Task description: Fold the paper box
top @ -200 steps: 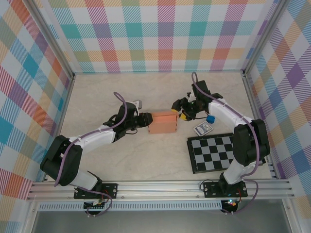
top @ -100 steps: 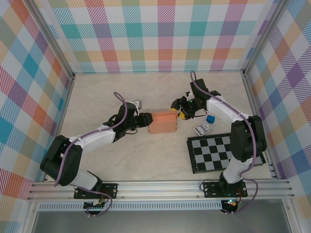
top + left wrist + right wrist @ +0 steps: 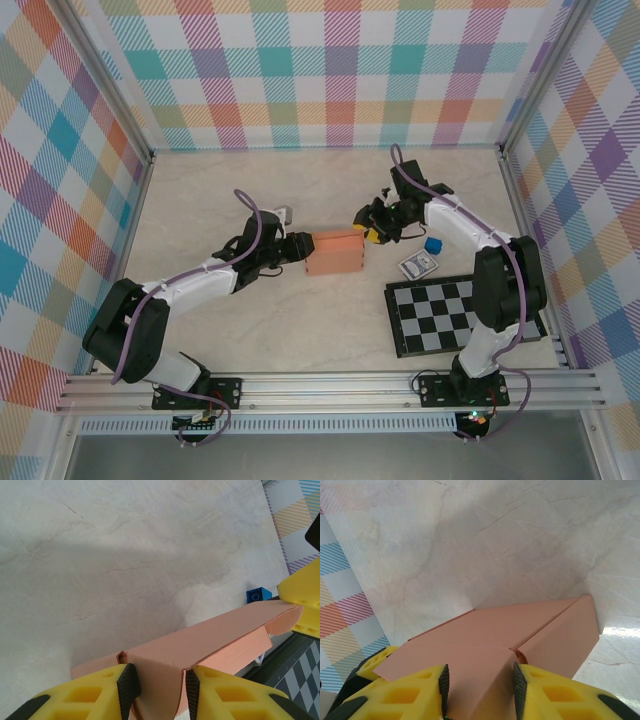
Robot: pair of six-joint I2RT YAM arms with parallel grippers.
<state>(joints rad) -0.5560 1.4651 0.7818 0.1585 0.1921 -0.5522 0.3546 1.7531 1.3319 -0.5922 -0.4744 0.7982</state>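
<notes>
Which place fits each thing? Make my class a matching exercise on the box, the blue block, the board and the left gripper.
Things
1. box
2. blue block
3. board
4. left gripper

Places
A. near right corner of the table
B. middle of the table
C. clamped on the box's left end
D. beyond the board's far edge, apart from it

Pairs: 1-B, 2-D, 3-A, 4-C
</notes>
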